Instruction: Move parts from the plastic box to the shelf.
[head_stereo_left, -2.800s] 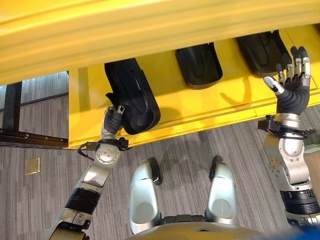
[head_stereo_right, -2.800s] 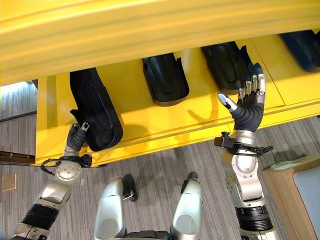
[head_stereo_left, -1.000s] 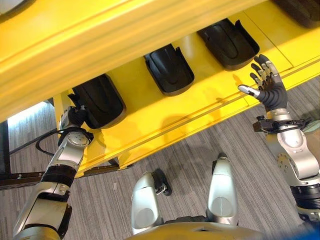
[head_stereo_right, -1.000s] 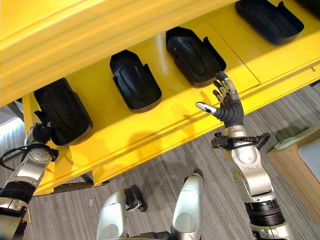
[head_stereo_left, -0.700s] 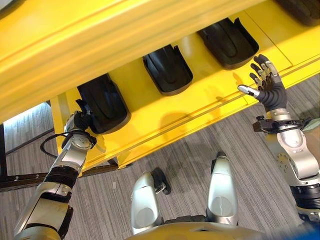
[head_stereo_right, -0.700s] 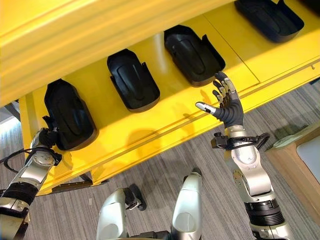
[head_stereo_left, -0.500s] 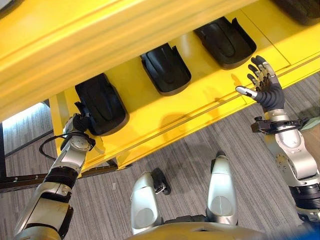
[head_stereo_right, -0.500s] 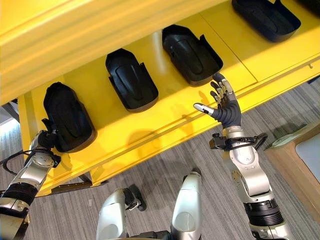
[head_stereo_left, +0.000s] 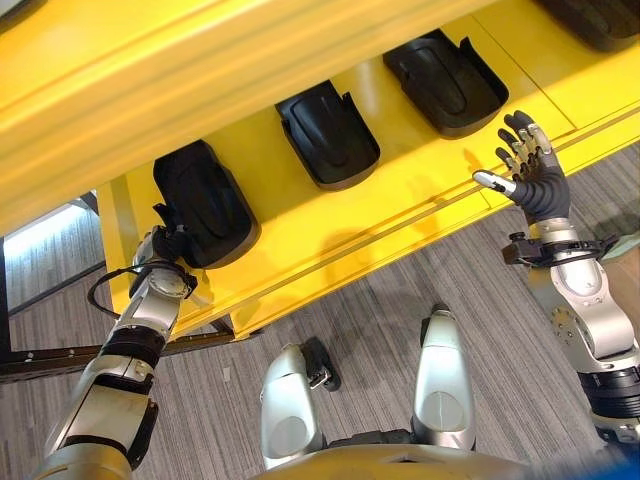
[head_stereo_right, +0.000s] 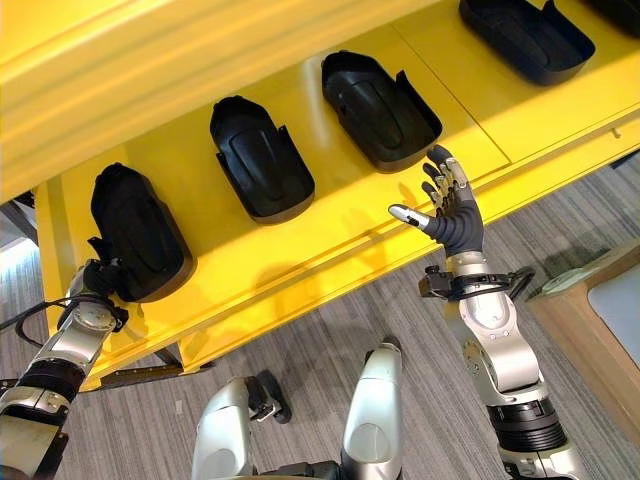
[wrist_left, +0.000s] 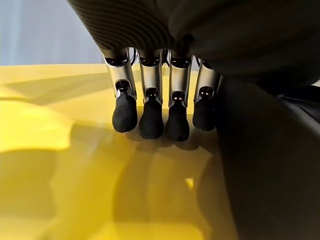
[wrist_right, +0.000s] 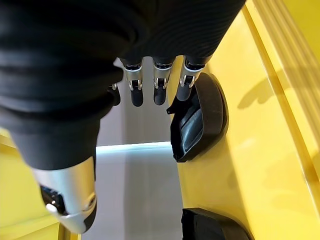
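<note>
Left hand: the robot's left hand (head_stereo_left: 168, 243) sits at the front left corner of the yellow metal shelf (head_stereo_left: 330, 225), against the near end of the leftmost black moulded plastic part (head_stereo_left: 203, 202). In the left wrist view its fingers (wrist_left: 151, 116) hang straight down with dark tips on the yellow surface, the part's dark wall close beside them; I read them as straight and clamped on the part's edge.
Right hand: the right hand (head_stereo_right: 452, 212) is raised in front of the shelf's front lip with fingers spread, holding nothing.
Key relation: the leftmost part lies directly beyond the left fingers, its long axis running front to back into the shelf. The left hand is far nearer.
Farther parts: the second black part (head_stereo_left: 327, 133) and third black part (head_stereo_left: 446, 81) lie deeper and rightward, well apart, with parallel axes.
Next move, as judged: open the left hand and draw it off.
</note>
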